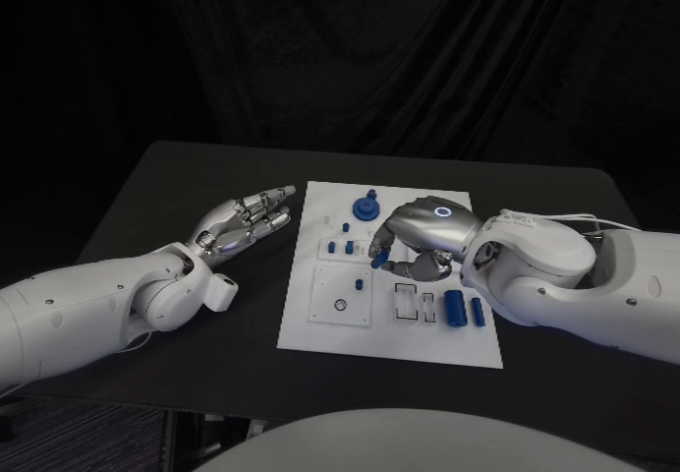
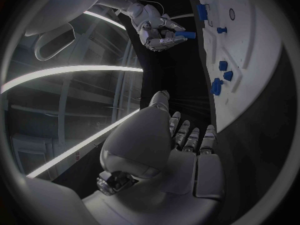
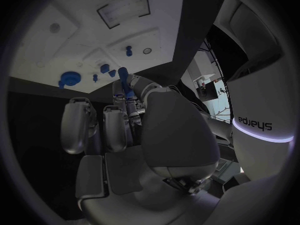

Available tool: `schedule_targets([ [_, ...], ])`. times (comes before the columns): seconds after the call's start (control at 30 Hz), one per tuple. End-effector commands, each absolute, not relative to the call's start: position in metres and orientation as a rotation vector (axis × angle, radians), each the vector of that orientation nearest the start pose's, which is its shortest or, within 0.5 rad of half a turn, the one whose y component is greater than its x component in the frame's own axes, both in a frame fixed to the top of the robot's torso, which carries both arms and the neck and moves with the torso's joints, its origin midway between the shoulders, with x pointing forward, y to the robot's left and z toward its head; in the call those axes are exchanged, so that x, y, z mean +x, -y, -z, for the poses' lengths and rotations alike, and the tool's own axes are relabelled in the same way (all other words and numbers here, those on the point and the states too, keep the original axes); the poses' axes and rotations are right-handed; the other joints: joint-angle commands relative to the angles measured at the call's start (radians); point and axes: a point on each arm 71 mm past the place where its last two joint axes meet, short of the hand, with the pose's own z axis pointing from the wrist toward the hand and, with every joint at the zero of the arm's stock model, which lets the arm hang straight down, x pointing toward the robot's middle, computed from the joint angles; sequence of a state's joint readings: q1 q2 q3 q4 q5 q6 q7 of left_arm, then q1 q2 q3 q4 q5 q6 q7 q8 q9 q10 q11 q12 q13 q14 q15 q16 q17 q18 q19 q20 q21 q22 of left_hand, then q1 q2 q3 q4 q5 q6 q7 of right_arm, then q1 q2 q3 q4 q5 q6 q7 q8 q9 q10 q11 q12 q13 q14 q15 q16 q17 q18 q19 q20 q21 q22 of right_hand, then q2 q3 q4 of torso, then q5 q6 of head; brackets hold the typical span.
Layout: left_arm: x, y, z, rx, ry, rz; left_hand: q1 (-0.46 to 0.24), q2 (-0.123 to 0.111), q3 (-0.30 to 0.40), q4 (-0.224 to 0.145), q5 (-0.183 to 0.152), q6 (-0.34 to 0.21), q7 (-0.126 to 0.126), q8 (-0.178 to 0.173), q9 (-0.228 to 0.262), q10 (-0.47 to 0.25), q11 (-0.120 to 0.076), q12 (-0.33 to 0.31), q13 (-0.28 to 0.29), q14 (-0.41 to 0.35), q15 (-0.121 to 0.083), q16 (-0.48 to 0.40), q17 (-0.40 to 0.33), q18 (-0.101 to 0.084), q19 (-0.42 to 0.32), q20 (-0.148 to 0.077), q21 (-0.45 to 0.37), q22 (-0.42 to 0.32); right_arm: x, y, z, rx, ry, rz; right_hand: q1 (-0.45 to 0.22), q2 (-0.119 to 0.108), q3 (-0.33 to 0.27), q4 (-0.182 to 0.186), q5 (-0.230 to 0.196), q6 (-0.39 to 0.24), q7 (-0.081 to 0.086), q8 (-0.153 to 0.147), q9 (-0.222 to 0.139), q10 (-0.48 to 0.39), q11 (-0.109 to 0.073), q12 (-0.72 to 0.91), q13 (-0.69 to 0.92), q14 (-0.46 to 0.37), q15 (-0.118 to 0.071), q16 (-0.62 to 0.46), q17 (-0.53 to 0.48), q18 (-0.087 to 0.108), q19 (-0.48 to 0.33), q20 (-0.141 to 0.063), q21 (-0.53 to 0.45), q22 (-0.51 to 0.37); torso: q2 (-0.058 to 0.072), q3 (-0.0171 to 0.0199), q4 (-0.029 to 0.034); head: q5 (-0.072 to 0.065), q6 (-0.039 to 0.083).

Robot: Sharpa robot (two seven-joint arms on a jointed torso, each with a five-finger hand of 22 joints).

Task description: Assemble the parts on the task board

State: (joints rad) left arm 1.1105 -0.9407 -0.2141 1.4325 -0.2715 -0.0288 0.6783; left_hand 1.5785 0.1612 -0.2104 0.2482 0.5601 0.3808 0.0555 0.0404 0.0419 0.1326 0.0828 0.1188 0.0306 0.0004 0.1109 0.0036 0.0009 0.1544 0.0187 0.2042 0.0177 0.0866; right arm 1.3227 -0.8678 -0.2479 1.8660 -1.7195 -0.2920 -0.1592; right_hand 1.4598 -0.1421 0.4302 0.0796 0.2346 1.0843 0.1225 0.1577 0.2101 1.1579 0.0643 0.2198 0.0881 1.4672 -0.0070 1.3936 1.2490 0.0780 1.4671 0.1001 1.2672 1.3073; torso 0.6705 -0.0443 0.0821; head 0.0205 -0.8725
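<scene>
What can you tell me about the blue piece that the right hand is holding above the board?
The blue piece is a small, smooth peg, like plastic. The right hand pinches it between its fingertips, so one end sticks out free while the other is hidden in the fingers. It hangs over the middle of the white task board, lifted clear of it, and touches nothing else. The right wrist view shows it pointing toward the board.

Black curtain [image 1: 425,69] behind black table [image 1: 185,187]
</scene>
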Motion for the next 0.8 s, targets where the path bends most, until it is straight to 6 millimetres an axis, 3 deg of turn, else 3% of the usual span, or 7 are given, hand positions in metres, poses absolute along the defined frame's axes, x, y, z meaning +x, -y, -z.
schedule_targets([
  [0.03,0.441,-0.266,0.260,-0.759,-1.530,1.695,0.000,0.009,0.003,-0.001,-0.006,0.000,0.009,0.003,0.001,0.000,0.009,-0.004,0.000,0.000,0.003,-0.004,-0.001,0.011,0.000,0.005,-0.002,0.000,0.384,0.106,0.182,-0.722,-1.572,-0.771,-0.007,0.004,-0.006,-0.004,-0.004,0.010,-0.001,0.007,0.011,0.009,-0.002,-0.002,0.002,0.029,-0.008,-0.002,0.004,-0.013,0.001,-0.009,0.006,0.177,0.002,0.0008,0.0001,0.000,0.000],
  [0.17,0.441,-0.263,0.259,-0.758,-1.530,1.702,0.003,0.011,0.005,-0.003,-0.001,-0.002,0.011,0.003,0.001,-0.001,0.010,-0.005,-0.001,0.000,0.001,-0.004,-0.001,0.012,0.001,0.003,-0.002,0.000,0.382,0.090,0.191,-0.767,-1.561,-0.801,-0.007,0.004,-0.006,-0.005,-0.004,0.011,-0.001,0.007,0.012,0.011,-0.003,-0.002,0.002,0.030,-0.009,-0.001,0.006,-0.013,0.001,-0.010,0.008,0.177,0.003,0.0022,0.0001,0.002,0.000],
  [0.4,0.441,-0.262,0.260,-0.757,-1.532,1.707,0.004,0.012,0.006,-0.004,0.001,-0.001,0.012,0.003,0.001,-0.001,0.011,-0.005,-0.001,0.000,0.000,-0.004,-0.001,0.012,0.001,0.003,-0.002,0.000,0.379,0.070,0.209,-0.832,-1.554,-0.834,-0.006,0.004,-0.006,-0.006,-0.004,0.011,-0.002,0.007,0.013,0.012,-0.003,-0.003,0.002,0.030,-0.009,-0.002,0.005,-0.013,0.002,-0.010,0.009,0.178,0.002,0.0015,-0.0004,0.008,0.000],
  [0.63,0.441,-0.261,0.260,-0.757,-1.534,1.709,0.004,0.013,0.007,-0.004,-0.001,0.002,0.014,0.003,0.001,-0.001,0.011,-0.005,-0.001,0.000,0.001,-0.004,-0.001,0.012,0.001,0.004,-0.002,0.000,0.375,0.060,0.220,-0.855,-1.563,-0.857,-0.003,0.004,-0.005,-0.009,-0.004,0.010,-0.002,0.007,0.014,0.014,-0.004,-0.003,0.003,0.030,-0.010,-0.002,0.005,-0.013,0.002,-0.011,0.010,0.178,0.002,0.0003,0.0010,0.007,0.000],
  [0.8,0.442,-0.261,0.260,-0.757,-1.535,1.710,0.004,0.014,0.007,-0.004,-0.001,0.002,0.015,0.003,0.001,-0.001,0.011,-0.005,-0.001,0.000,0.001,-0.004,-0.001,0.012,0.001,0.004,-0.002,0.001,0.376,0.058,0.224,-0.859,-1.573,-0.854,-0.001,0.005,-0.005,-0.011,-0.004,0.010,-0.002,0.007,0.015,0.015,-0.004,-0.004,0.003,0.030,-0.010,-0.002,0.004,-0.013,0.002,-0.011,0.009,0.178,0.003,0.0015,0.0005,0.007,0.000],
])
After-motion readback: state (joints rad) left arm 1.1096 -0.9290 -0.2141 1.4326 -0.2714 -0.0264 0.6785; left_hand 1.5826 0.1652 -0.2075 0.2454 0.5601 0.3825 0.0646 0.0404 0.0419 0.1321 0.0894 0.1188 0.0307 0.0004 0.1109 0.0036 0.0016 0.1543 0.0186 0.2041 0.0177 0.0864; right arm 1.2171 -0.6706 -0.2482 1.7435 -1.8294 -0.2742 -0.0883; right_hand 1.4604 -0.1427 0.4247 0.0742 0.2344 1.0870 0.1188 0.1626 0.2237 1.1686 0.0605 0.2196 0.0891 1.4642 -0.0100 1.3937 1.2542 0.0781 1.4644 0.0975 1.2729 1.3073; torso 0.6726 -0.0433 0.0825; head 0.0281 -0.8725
